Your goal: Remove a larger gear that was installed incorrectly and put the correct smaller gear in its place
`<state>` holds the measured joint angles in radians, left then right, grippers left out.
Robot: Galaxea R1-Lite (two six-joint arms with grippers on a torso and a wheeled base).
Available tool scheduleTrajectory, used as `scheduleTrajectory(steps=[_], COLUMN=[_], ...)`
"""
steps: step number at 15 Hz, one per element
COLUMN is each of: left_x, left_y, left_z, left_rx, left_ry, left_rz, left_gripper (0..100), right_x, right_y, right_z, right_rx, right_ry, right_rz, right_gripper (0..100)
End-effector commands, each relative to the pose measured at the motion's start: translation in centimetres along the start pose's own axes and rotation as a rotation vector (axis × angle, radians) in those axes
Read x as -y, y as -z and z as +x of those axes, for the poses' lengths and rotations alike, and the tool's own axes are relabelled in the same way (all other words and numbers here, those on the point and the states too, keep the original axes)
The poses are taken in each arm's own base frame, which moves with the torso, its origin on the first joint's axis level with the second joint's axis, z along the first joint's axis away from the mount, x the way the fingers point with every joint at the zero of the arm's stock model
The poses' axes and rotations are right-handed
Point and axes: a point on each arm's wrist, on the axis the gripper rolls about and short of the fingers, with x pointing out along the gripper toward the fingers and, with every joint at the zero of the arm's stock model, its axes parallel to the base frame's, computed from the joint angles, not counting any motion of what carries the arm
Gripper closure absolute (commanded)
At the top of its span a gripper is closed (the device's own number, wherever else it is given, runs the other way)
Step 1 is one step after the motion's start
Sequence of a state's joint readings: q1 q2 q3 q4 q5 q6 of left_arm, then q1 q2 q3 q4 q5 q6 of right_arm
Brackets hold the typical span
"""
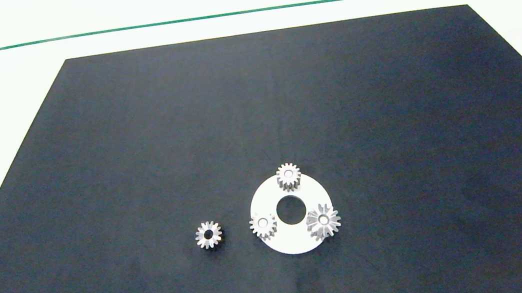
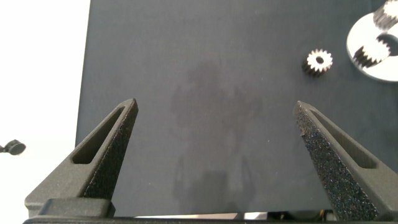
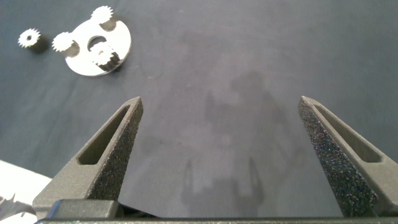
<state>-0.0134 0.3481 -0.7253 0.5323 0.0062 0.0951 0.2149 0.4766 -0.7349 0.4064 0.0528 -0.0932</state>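
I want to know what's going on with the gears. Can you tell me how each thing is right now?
larger gear: sitting on the white disc
two small gears: sitting on the disc
smaller gear: loose on the black mat
left gripper: open, holding nothing
right gripper: open, holding nothing

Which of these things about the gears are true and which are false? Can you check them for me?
1. Three gears sit on the white disc. True.
2. The larger gear lies alone on the dark mat. False: it sits on the disc; the smaller gear lies alone.
3. The left gripper is open. True.
4. The right gripper holds a gear. False: it is open and empty.
5. The disc has a round hole in its middle. True.
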Motion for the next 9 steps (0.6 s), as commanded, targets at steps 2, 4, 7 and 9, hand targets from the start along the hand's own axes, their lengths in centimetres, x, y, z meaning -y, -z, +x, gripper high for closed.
scheduleTrajectory(steps=[2,4,7,9], left_x=[-0.2,-0.2,-0.2,-0.2], left_y=[-1.5,-1.9,-2.1,-2.5], left_z=[2.3,3.1,4.0,4.7], left_rx=[-0.094,-0.124,-0.154,-0.148], left_ry=[0.031,0.051,0.063,0.062], left_rz=[0.025,0.029,0.023,0.017], left_gripper=[0,0,0,0], right_x=[0.2,-0.1,-0.9,-1.7], right_y=[-2.9,-3.4,-3.8,-3.9], right_z=[4.6,6.6,9.2,11.0], right_rx=[-0.132,-0.186,-0.274,-0.329], right_ry=[-0.101,-0.152,-0.238,-0.289], right_rz=[-0.044,-0.078,-0.116,-0.138], right_gripper=[0,0,0,0])
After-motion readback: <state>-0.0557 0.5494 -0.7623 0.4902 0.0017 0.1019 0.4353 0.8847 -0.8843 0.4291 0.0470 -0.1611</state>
